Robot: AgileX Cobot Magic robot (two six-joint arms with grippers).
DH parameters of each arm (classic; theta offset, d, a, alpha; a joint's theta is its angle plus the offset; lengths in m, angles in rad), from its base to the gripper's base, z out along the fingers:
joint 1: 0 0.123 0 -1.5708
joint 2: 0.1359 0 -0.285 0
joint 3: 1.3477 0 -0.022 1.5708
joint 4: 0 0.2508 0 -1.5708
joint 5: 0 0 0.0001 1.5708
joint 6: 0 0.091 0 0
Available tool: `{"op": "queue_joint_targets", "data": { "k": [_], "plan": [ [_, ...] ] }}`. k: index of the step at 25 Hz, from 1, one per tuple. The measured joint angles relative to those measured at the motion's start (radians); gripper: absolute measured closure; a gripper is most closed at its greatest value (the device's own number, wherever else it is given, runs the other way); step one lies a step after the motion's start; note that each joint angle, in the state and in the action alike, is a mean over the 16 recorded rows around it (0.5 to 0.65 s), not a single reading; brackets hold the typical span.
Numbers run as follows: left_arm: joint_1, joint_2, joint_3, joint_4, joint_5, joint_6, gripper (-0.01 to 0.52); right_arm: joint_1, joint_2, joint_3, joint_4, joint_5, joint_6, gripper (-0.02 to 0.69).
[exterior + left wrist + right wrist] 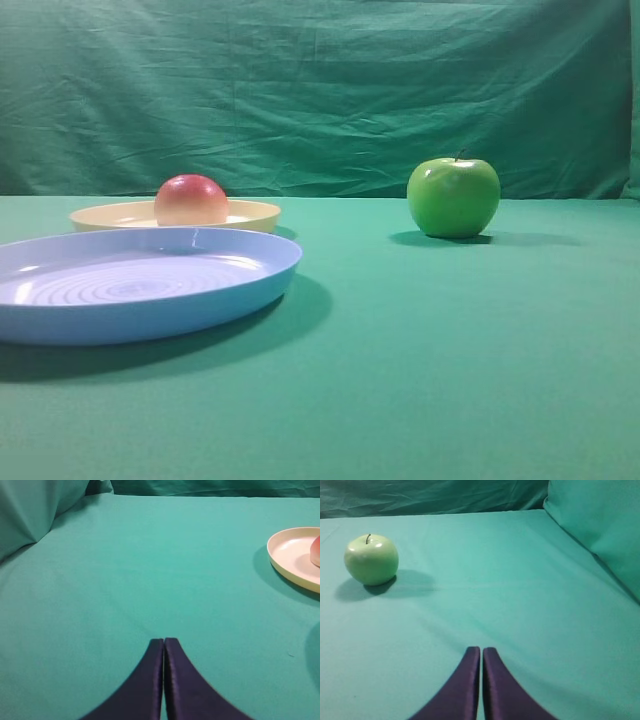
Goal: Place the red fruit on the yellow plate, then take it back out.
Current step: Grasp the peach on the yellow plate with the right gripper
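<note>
**Red fruit sat in the yellow plate; both grippers closed and empty**

The red fruit (191, 200) rested inside the yellow plate (250, 212), roughly at the plate's middle in the exterior high view. Nothing else lay in that plate. In front of it, nearer the camera, stood the light blue plate (150, 300) with concentric ridges on its floor; it held nothing. Its far rim overlapped the yellow plate in that view, and whether the two touched could not be told.

The left gripper (164, 641) had its two dark fingers pressed together, tip against tip, holding nothing, over bare green cloth (150, 570). From those closed jaws the yellow plate (290, 555) lay ahead and well off to the right, cut by the picture's edge, with only a sliver of the red fruit (316, 551) showing on it.

The right gripper (481, 650) was likewise shut, fingers meeting with no gap and nothing between them. The green apple (371, 559) stood upright, stem up, ahead of those jaws and well to their left, on the cloth and in no container. In the exterior high view it stood apart from both plates, off to their right.
</note>
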Motion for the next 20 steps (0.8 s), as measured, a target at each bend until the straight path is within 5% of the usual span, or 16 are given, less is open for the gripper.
{"op": "queue_joint_targets", "data": {
  "k": [9,20],
  "plan": [
    [0.000,0.000,0.000,0.000,0.000,0.000,0.514,0.039,0.075,-0.123,0.084,0.077,-0.036,0.665],
    [0.000,0.000,0.000,0.000,0.000,0.000,0.514,0.171,0.416,-0.560,0.156,0.344,-0.217,0.665]
  ]
}}
